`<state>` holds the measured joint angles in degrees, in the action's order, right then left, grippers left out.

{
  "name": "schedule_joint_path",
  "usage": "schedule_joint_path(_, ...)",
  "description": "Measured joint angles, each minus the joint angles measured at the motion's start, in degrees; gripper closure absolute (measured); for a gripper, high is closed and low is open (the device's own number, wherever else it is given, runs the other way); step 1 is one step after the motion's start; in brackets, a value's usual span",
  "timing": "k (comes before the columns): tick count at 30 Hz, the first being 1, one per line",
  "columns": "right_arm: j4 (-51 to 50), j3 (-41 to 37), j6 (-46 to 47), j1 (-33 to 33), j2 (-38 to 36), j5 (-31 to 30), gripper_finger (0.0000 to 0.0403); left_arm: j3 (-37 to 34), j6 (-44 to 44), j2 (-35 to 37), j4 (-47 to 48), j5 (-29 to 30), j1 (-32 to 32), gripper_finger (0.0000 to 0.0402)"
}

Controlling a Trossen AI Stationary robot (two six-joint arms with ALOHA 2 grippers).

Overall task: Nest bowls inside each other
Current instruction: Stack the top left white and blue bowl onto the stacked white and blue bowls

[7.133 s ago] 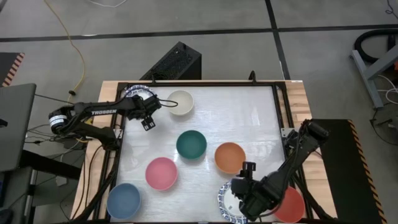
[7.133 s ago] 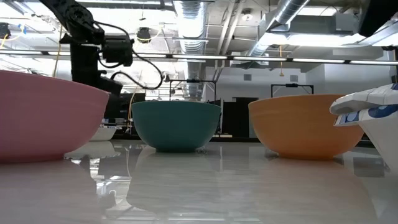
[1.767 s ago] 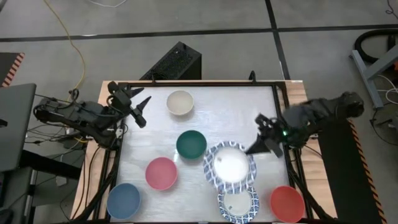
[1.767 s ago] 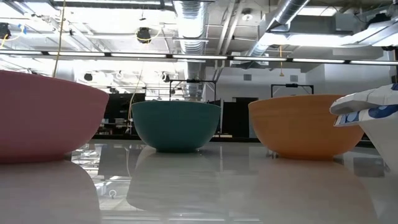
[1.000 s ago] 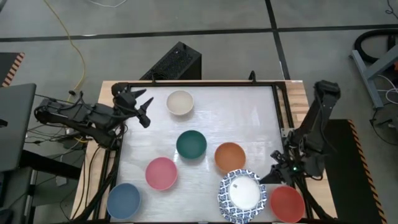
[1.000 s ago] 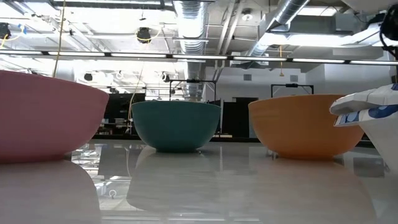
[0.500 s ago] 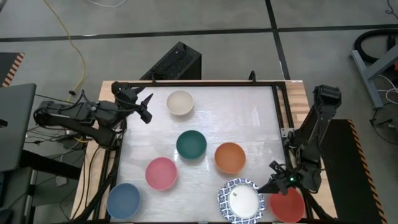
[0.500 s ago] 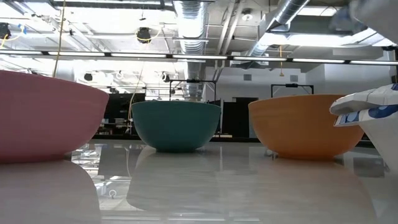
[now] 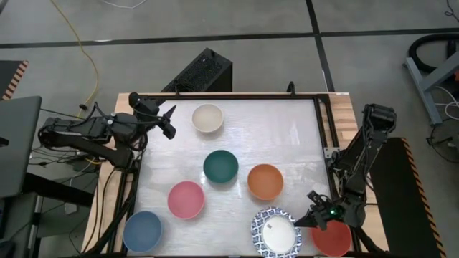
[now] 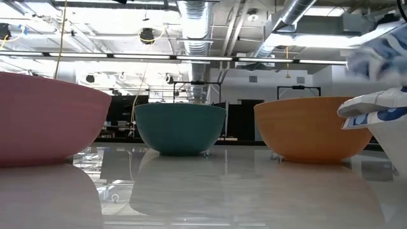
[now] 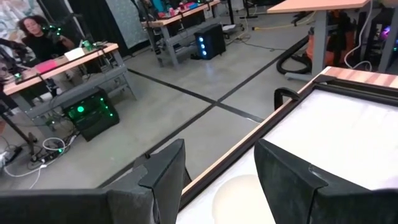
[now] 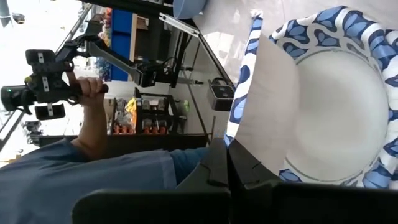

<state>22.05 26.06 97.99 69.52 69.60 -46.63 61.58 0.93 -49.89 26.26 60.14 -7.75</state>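
My right gripper (image 9: 310,216) is shut on a white bowl with a blue-patterned rim (image 9: 278,233) at the table's near right. In the low view this bowl (image 10: 381,54) shows blurred above a second patterned bowl (image 10: 378,117) that stands on the table. The red bowl (image 9: 331,238) is just right of them. The orange (image 9: 265,181), dark green (image 9: 220,166), pink (image 9: 186,199), blue (image 9: 142,231) and cream (image 9: 208,118) bowls stand apart on their bases. My left gripper (image 9: 166,122) waits open at the far left, beside the cream bowl. My right gripper pinches the patterned bowl's rim (image 12: 239,134) between its shut fingers, on the side facing the table's right edge. The fingers come from the right, slanting slightly down. The bowl is lifted clear, its mouth up, over the second patterned bowl.
A black frame (image 9: 320,122) runs around the white table top. Open room lies in the far right of the table. In the right wrist view a person in a blue sleeve (image 12: 93,155) stands beyond the table holding a device.
My right gripper has carried the patterned bowl down and toward the table's near edge, so that it now hangs over the second patterned bowl beside the red one. It has stayed shut on the rim.
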Motion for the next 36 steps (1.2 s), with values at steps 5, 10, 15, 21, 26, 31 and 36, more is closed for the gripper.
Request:
schedule_joint_path(5, -1.45, 0.00, 1.69, -0.04, 0.05, -0.02, 0.0402, -0.02, 0.83, 0.00, 0.01, -0.07, 0.20, 0.0219)
schedule_joint_path(10, -4.69, 0.00, 6.67, -1.43, 0.05, 0.10, 0.0380, -0.02, 0.85, 0.00, 0.00, -0.82, 0.20, 0.0219)
schedule_joint_path(15, -5.10, 0.00, 7.65, -3.21, 0.05, 3.08, 0.0331, -0.02, 0.85, 0.00, 0.00, -0.92, 0.20, 0.0219)
schedule_joint_path(21, -5.18, 0.00, 8.88, -4.09, 0.05, 6.83, 0.0258, -0.02, -0.60, 0.00, 0.00, -0.90, 0.20, 0.0219)
schedule_joint_path(26, -5.58, 0.00, 13.46, -4.07, 0.04, 9.09, 0.0209, -0.02, -0.86, 0.00, 0.00, -0.90, 0.63, 0.0219)
schedule_joint_path(31, -10.42, 0.00, 23.79, -4.07, 0.01, 11.30, 0.0188, -0.02, -0.89, 0.00, 0.00, -2.25, 1.28, 0.0219)
schedule_joint_path(36, -11.26, 0.18, 25.24, -5.29, -0.34, 10.96, 0.0187, -0.03, -0.92, -0.01, 0.01, -3.37, 1.67, 0.0219)
